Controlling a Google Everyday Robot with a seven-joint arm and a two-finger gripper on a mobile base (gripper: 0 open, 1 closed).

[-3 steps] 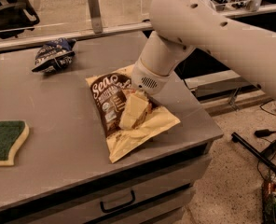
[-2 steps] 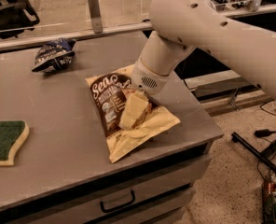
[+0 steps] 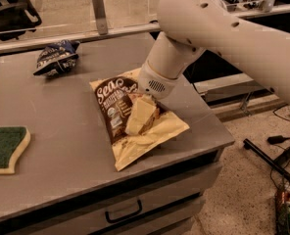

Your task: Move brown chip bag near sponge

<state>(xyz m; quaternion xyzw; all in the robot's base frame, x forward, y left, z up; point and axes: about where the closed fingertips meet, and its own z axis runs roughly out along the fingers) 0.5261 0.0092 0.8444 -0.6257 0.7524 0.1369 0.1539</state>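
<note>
Claw (image 3: pixel 141 115): one item, pale, set down on the middle of the brown chip bag (image 3: pixel 113 106) at the end of the white arm (image 3: pixel 223 28); it is shut, but whether it is clamped on the foil cannot be told, since the wrist housing covers it from above.

Desk (image 3: pixel 61 180): grey top, one drawer with a dark handle (image 3: pixel 123 212) at the near front edge.

Sponge (image 3: pixel 5 148): green scrub face up over a pale yellow body; lies flat at the near left edge of the desk, well apart from the bag, with bare desk between them.

Brown chip bag: mid-desk toward the right side; dark centre, pale yellow ends, "Sea" lettering at its far end; near end crumpled and close to the desk's front edge; claw resting on it.

Blue snack bag (image 3: pixel 57 58): far left of the desk, crumpled, apart from both task items.

Change over the last second: none visible; bag, claw and sponge keep the same places. Judgement: the transfer has not begun; the step in hand appears to be securing the bag, and the whole leftward carry toward the sponge remains. Risk: slack foil may slip or drag rather than lift.
</note>
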